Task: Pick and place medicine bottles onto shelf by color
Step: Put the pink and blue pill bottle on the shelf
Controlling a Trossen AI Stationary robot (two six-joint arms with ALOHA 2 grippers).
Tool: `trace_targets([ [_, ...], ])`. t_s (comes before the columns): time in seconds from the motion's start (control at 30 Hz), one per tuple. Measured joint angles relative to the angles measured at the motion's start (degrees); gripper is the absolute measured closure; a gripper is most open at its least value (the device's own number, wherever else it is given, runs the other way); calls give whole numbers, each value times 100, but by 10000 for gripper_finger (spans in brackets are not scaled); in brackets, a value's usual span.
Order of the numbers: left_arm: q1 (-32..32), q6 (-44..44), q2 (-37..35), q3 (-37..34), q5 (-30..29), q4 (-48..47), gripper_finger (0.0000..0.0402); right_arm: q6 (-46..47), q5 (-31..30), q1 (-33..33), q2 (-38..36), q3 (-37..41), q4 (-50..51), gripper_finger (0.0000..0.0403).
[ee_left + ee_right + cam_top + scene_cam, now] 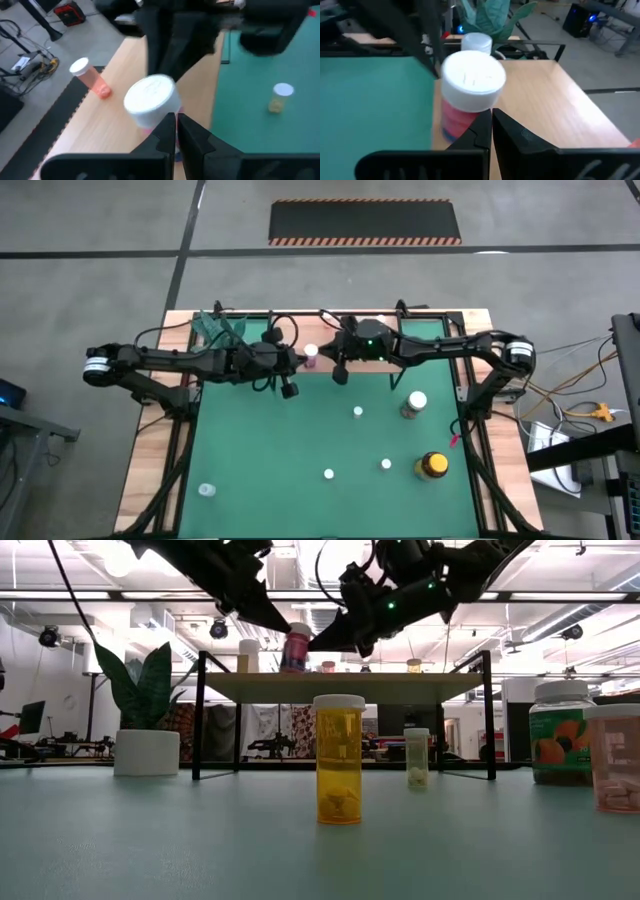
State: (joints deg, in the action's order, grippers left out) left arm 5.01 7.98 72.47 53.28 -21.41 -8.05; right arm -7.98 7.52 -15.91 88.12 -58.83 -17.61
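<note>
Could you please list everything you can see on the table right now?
Shelf: one, light wood, table's far edge.
Mat: one, green, on the table.
Pink bottle: one, white-capped, on shelf.
Other shelf bottles: at least three, colours unclear.
Small bottles: four, white-capped, scattered on mat.
Dark brown jar: one, yellow-lidded, mat's right side.
Greenish jar: one, white-lidded, mat's right side.
Plant: one, green, far left corner.
Left gripper: one, dark, shut, beside pink bottle.
Right gripper: one, dark, shut, beside pink bottle.

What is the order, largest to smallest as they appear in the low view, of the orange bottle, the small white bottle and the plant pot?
1. Orange bottle, though it stands nearest the camera.
2. Plant pot.
3. Small white bottle.
True sizes may differ.
</note>
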Motion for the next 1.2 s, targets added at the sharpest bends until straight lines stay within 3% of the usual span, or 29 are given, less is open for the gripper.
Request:
trace_targets([
  [0.97, -114, -169, -52, -15, 7, -193, 400, 183, -30, 292, -562, 0, 1505, 394],
  [1.2, -492, -142, -494, 0, 11, -187, 400, 133, -734, 286, -366, 0, 1240, 394],
])
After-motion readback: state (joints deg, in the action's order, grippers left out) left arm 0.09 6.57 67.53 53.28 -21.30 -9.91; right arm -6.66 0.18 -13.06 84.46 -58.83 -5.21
